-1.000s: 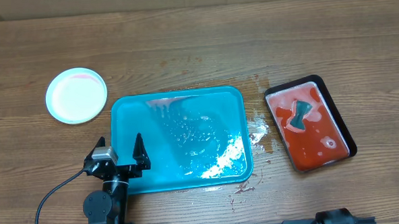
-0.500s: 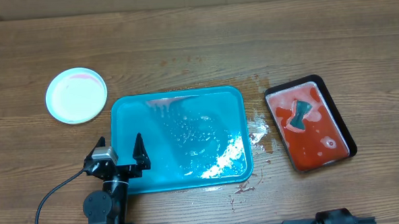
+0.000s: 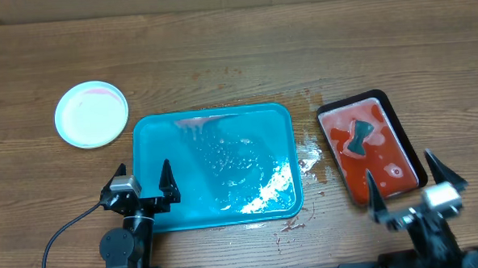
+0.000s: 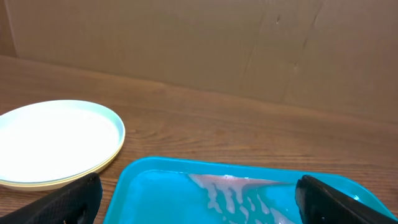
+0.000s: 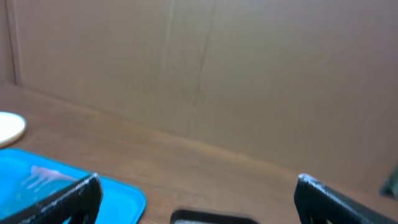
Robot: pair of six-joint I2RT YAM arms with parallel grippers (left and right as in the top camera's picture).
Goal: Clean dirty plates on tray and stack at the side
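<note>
The turquoise tray (image 3: pixel 158 133) lies mid-table, wet, with a faint red smear at its far edge, and holds no plates. It also shows in the left wrist view (image 4: pixel 161 186) and the right wrist view (image 5: pixel 37 180). The plates (image 3: pixel 92 114) are stacked on the table left of the tray, clean white on top; the stack shows in the left wrist view (image 4: pixel 56 140). My left gripper (image 3: pixel 144 180) is open and empty over the tray's near left corner. My right gripper (image 3: pixel 411 183) is open and empty at the near right, over the black tray's near end.
A black tray (image 3: pixel 405 139) of red liquid with a dark sponge (image 3: pixel 359 137) in it stands right of the turquoise tray. Water and red spots (image 3: pixel 309 159) lie on the wood between them. A cardboard wall (image 4: pixel 217 43) rises behind the table.
My right gripper has come into view at the near right, open. The left gripper, tray and plates have not moved.
</note>
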